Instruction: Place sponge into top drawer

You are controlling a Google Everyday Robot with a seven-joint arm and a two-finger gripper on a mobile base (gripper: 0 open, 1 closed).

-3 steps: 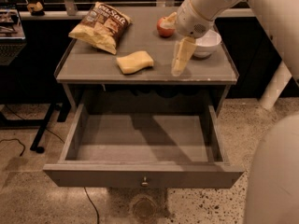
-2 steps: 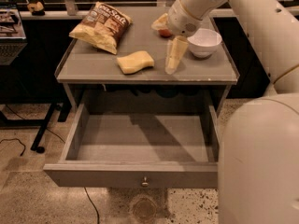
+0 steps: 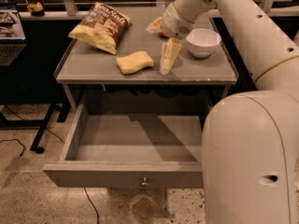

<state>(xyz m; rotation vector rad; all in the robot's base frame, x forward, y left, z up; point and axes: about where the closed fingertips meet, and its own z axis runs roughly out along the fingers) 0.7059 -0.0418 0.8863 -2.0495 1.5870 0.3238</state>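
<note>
Pincer: points down over the worktop, just right of the sponge and left of the bowl; whether its tip touches the surface cannot be told. It holds nothing. It stands wide open.
Sponge: lies flat on the worktop near the front edge, about the middle, apart from the pincer and not inside the drawer.
Drawer: pulled well out below the worktop; the grey floor inside is bare and partly in shadow.
Knob: small and metal, at the middle of the drawer's front panel.
Worktop: grey and flat, carrying the sponge, the bag and the bowl.
Bag: crinkled yellow-brown chip bag at the back left of the worktop, well apart from the sponge.
Bowl: white, upright, at the right of the worktop, just beside the wrist of the arm.
Arm: pale, comes in from the upper right and bends down to the pincer.
Item behind the wrist: red, mostly hidden by the arm; what it is cannot be told.
Robot body: large pale rounded shell filling the lower right, covering the drawer's right end.
Floor: speckled, with a dark cable lying at the left.
</note>
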